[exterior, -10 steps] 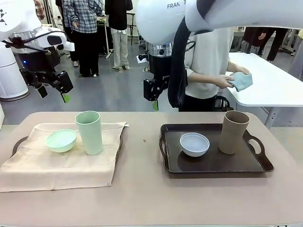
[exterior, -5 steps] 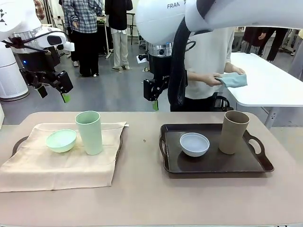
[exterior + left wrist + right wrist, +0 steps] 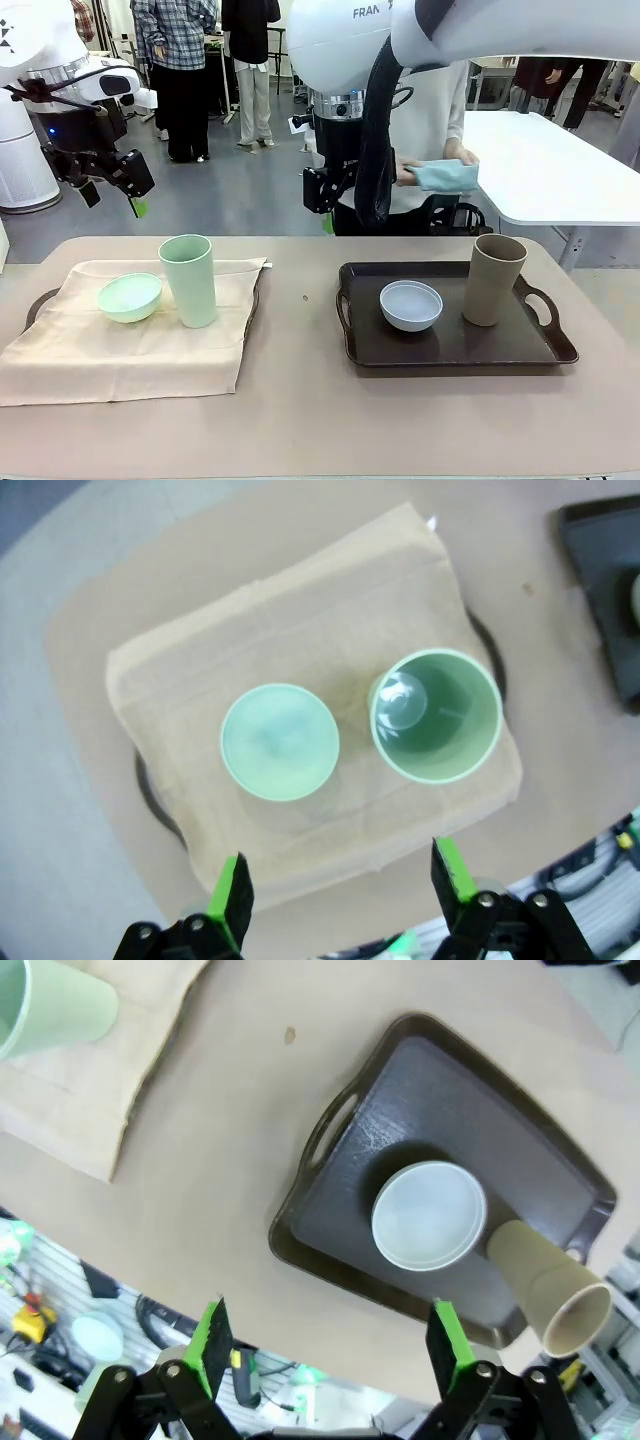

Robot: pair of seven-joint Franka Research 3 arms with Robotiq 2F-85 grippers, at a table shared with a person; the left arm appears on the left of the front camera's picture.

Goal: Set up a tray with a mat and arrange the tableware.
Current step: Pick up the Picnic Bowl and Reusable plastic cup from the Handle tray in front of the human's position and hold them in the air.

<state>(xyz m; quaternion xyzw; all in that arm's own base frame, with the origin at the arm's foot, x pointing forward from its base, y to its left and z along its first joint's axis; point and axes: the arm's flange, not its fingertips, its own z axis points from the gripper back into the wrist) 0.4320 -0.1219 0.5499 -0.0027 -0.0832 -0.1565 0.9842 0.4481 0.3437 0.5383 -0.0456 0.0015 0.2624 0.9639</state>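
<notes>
On the table point(image 3: 300, 420) we see a mat point(image 3: 120, 350) covering the left tray point(image 3: 32, 305) and a dark tray point(image 3: 450, 350) at right. The left gripper point(image 3: 342, 885) and right gripper point(image 3: 328, 1345) hang above, jaws apart, empty. Green cup point(image 3: 188, 280) and green bowl point(image 3: 130, 297) stand on the mat; tan cup point(image 3: 494, 280) and white bowl point(image 3: 411, 305) in the dark tray.

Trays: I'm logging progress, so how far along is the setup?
Done: left tray has its mat, green bowl and green cup on it. In hand: a person holds a folded cloth; the left end effector and right end effector hang open, empty. Left: right tray has no mat under its white bowl and tan cup.
</notes>
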